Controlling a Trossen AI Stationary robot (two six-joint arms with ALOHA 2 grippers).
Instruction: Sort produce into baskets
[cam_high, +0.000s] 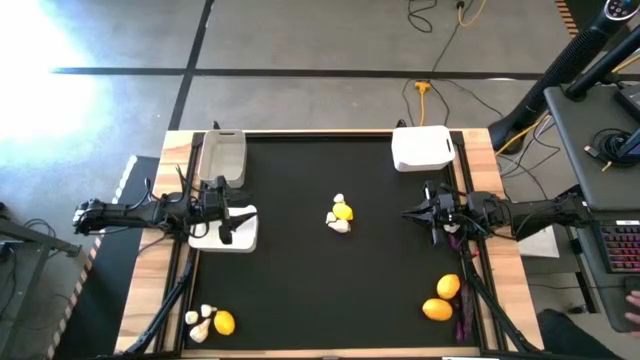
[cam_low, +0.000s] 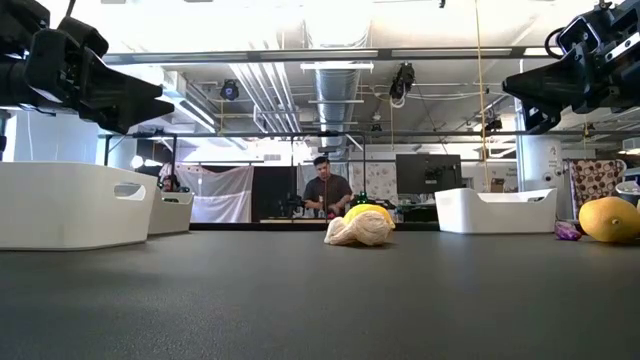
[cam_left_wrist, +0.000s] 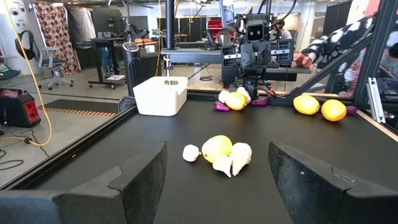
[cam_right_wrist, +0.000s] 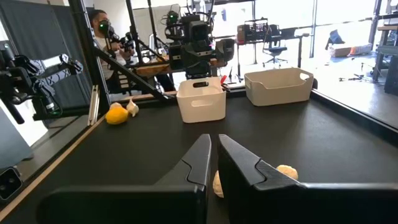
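A yellow citrus with whitish garlic bulbs lies at the table's middle; it also shows in the left wrist view. My left gripper hovers open over the near white basket, pointing at that pile, fingers wide apart. My right gripper hovers shut at the right side, pointing left. Below it lie a yellow citrus, garlic and purple eggplant pieces. A greyish basket stands far left, a white basket far right.
Garlic bulbs and a yellow citrus lie at the near left corner. Two orange citrus and a purple eggplant piece lie near right. A person stands in the room beyond the table.
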